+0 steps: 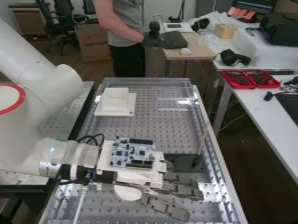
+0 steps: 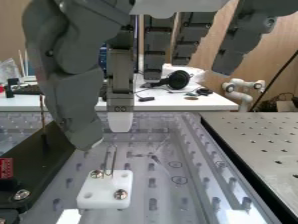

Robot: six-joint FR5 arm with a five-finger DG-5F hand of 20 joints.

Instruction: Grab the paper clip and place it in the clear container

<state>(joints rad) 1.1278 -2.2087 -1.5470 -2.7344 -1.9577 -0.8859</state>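
In the high view the hand (image 1: 174,187) is over the near part of the perforated bench, its dark fingers stretched out rather straight. In the wrist view the hand (image 2: 73,95) hangs above a small white block (image 2: 93,196) with screws. A thin wire loop, seemingly the paper clip (image 2: 114,159), stands upright at that block. One fingertip is close beside the loop, and nothing is gripped; whether they touch I cannot tell. Faint transparent edges (image 2: 159,161) lie beside the block; I cannot tell whether they belong to the clear container.
A white stepped block (image 1: 115,104) sits on the far part of the bench. Clear side walls (image 1: 211,145) border the perforated surface. Beside the small block lies a dark plate (image 2: 50,167) with a red part (image 2: 6,168) near it. A circuit board (image 1: 133,152) is mounted on the hand's back.
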